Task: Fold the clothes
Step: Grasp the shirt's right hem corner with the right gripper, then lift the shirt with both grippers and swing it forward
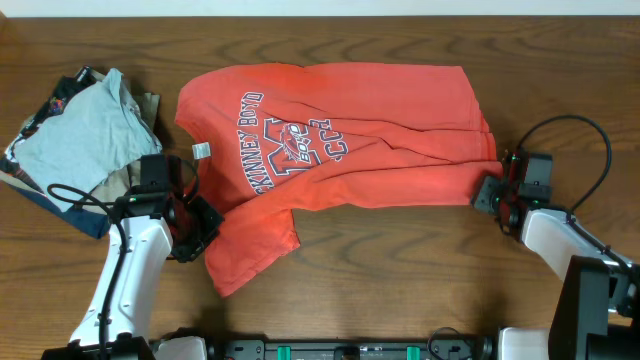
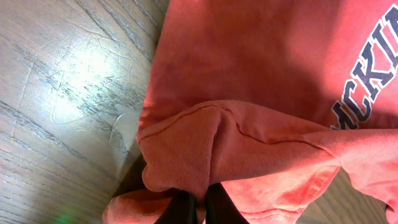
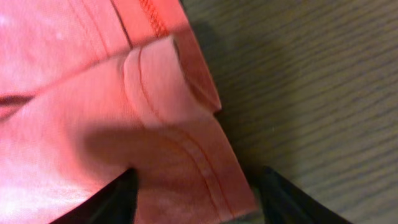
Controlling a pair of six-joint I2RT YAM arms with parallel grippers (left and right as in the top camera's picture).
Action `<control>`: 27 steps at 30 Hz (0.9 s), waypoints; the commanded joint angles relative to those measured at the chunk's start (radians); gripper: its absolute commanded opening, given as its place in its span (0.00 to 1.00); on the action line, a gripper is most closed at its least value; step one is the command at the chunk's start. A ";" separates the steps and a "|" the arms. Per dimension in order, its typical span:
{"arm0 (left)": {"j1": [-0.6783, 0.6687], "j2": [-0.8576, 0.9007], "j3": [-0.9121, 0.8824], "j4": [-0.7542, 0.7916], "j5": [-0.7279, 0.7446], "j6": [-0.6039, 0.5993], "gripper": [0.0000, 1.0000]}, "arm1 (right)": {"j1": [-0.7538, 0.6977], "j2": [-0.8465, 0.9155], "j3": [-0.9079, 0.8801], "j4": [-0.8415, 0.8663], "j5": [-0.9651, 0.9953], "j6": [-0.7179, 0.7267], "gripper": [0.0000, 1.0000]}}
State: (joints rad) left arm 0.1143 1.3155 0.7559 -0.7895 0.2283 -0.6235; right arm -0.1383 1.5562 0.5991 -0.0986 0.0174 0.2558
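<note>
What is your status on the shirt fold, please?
Left tool shut on shirt edge. Right tool open, astride hem. Clothes pile beside, not blocking.

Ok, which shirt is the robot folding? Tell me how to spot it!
Look at the wooden table from above. The middle holds the biggest cloth, a red-orange T-shirt. Unlike the grey shirt piled at the left, it has lettering on the chest.

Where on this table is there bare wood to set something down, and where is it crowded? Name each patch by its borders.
Free: the table front, between red-orange T-shirt and the near edge; the far strip behind the shirt. Crowded: left end, grey T-shirt pile beside left gripper.
</note>
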 commanded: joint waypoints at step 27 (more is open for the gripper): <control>0.004 -0.151 0.345 -0.081 0.019 0.212 0.06 | -0.030 -0.326 0.656 -0.915 -0.156 -0.101 0.01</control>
State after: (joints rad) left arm 0.1143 1.2057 1.0241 -0.8516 0.2405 -0.4393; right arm -0.1539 1.2518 1.1641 -0.9688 -0.1257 0.1932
